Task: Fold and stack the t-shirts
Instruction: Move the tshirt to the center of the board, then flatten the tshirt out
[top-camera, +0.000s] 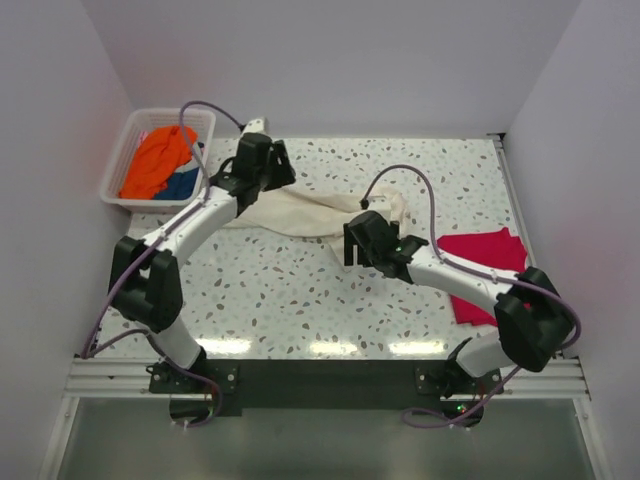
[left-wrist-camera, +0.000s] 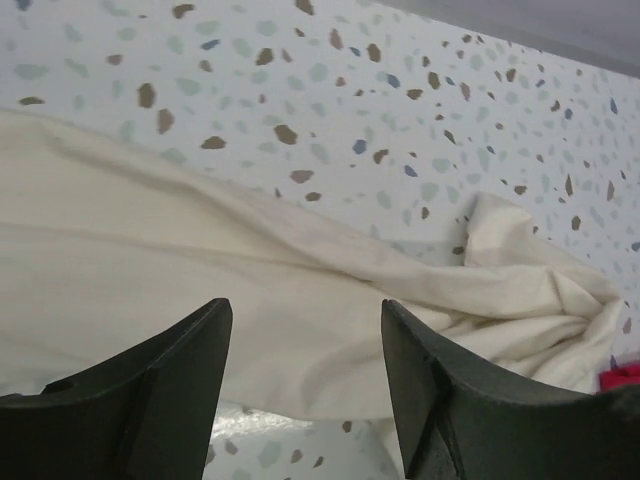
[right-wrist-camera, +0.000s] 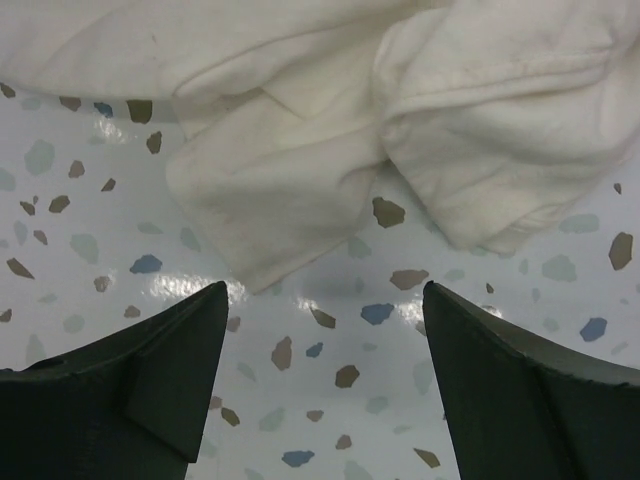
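A cream t-shirt (top-camera: 300, 212) lies crumpled in a long strip across the middle of the speckled table. My left gripper (top-camera: 262, 178) hangs open over its left end; in the left wrist view the cloth (left-wrist-camera: 200, 290) fills the space past my gripper (left-wrist-camera: 305, 315). My right gripper (top-camera: 352, 246) is open and empty just in front of the shirt's right end; in the right wrist view the bunched hem (right-wrist-camera: 300, 190) lies beyond my gripper (right-wrist-camera: 325, 300), over bare table. A folded red t-shirt (top-camera: 482, 268) lies flat at the right.
A white basket (top-camera: 118, 170) at the back left holds orange (top-camera: 158, 160) and blue (top-camera: 180, 184) shirts. White walls close in the table on three sides. A corner of the red shirt (left-wrist-camera: 622, 376) shows in the left wrist view.
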